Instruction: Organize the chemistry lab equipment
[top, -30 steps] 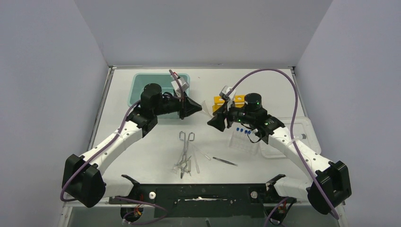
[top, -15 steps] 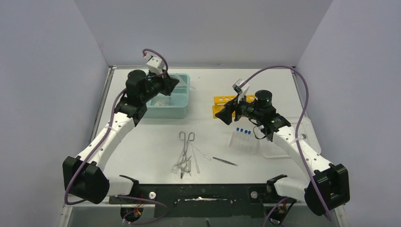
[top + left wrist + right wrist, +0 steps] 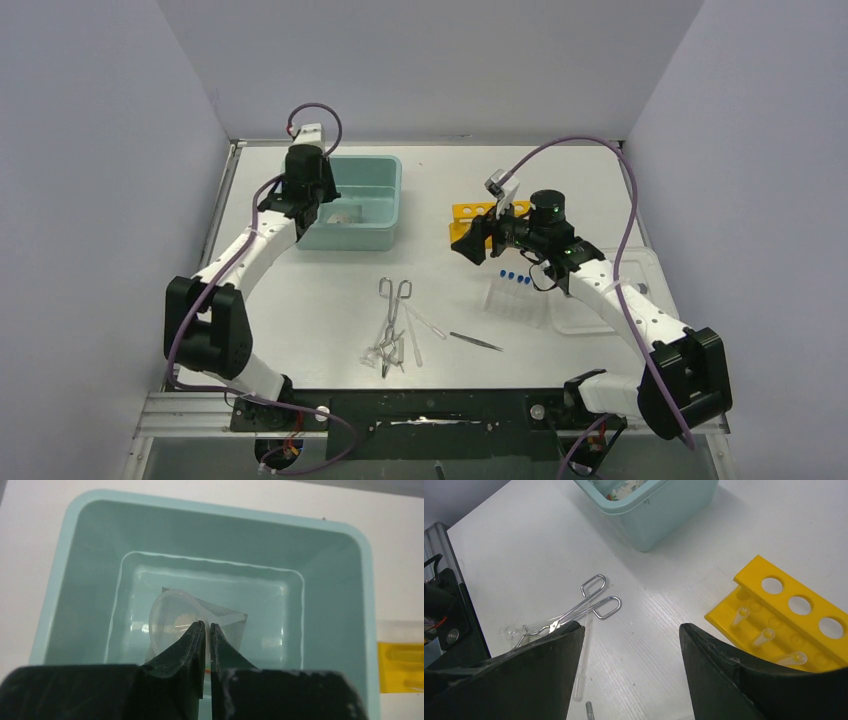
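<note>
My left gripper (image 3: 325, 205) hangs over the teal tub (image 3: 391, 200), shut on a translucent plastic funnel. My right gripper (image 3: 463, 244) is open and empty, well above the table beside the yellow rack (image 3: 478, 211). The metal forceps (image 3: 393, 300), clear droppers (image 3: 415, 335) and thin tweezers (image 3: 476, 341) lie at the table's near middle. Blue-capped tubes (image 3: 513, 277) lie by the right arm. The right wrist view shows the forceps (image 3: 579, 607), a dropper (image 3: 583, 665) and the tweezers' tip (image 3: 588, 710).
A translucent white lid (image 3: 600, 295) lies at the right under the right arm. The yellow rack (image 3: 784, 615) stands upright with a few clear tubes in it. The tub (image 3: 664, 510) stands at the back left.
My left arm has swung from the table's middle back and left to above the tub. My right gripper has drawn back a little to the right, by the rack.
</note>
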